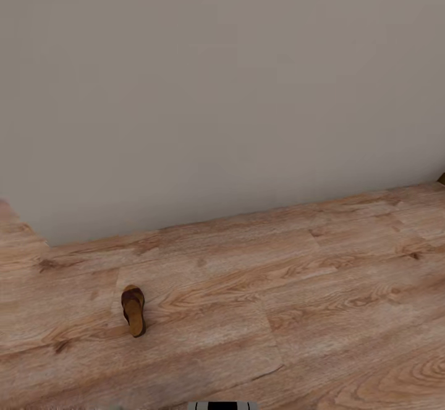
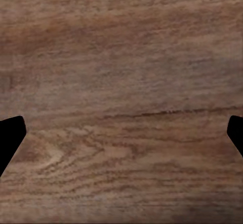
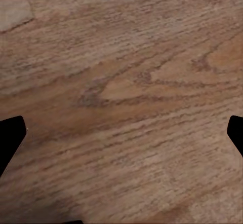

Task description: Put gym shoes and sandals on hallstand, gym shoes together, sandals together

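- One brown sandal [image 1: 133, 310] lying alone on the corridor floor [image 1: 296, 311], left of centre, near the robot and well short of the wall [image 1: 222, 88].
- Plain pale wall beyond, meeting the planks along a slanted line across the far side.
- Left gripper [image 2: 121, 133] spread wide, dark fingertips [image 2: 10, 135] at opposite edges, holding nothing, over bare wood grain.
- Right gripper [image 3: 121, 133] likewise spread wide and empty, fingertips [image 3: 11, 133] far apart above floor planks.
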Controlling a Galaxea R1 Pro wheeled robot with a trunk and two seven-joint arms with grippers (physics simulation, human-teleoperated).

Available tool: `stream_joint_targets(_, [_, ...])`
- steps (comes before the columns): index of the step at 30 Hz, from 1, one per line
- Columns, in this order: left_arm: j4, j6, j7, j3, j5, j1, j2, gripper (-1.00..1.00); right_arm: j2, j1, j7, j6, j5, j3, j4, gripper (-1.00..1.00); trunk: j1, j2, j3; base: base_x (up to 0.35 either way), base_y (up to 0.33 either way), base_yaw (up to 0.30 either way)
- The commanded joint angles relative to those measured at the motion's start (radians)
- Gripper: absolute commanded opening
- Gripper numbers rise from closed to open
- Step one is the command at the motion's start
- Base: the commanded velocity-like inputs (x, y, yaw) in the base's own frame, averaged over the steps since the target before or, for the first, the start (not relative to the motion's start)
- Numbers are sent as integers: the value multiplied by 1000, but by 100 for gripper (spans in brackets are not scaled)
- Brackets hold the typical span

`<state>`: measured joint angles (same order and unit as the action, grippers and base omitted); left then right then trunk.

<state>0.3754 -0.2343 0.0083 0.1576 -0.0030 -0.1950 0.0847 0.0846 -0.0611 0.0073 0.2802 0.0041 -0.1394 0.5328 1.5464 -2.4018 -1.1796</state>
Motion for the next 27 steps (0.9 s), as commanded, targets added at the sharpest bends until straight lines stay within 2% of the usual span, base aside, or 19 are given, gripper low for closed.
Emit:
stream_joint_targets(1, [-1, -3, 1, 2, 0, -1, 0, 100, 0, 0, 1, 3, 0, -2, -1, 100, 0, 0, -2, 69, 0, 229])
stream_joint_targets(7, [-1, -3, 1, 2, 0, -1, 0, 100, 0, 0, 1, 3, 0, -2, -1, 100, 0, 0, -8, 153, -77, 229])
stream_joint_targets(19, [-1, -3, 1, 2, 0, -1, 0, 100, 0, 0, 2, 3, 0, -2, -1, 100, 0, 0, -20, 221, -171, 228])
stream_joint_targets(27, [-1, -3, 1, 2, 1, -1, 0, 100, 0, 0, 1, 2, 0, -2, -1, 100, 0, 0, -28, 43, -261, 228])
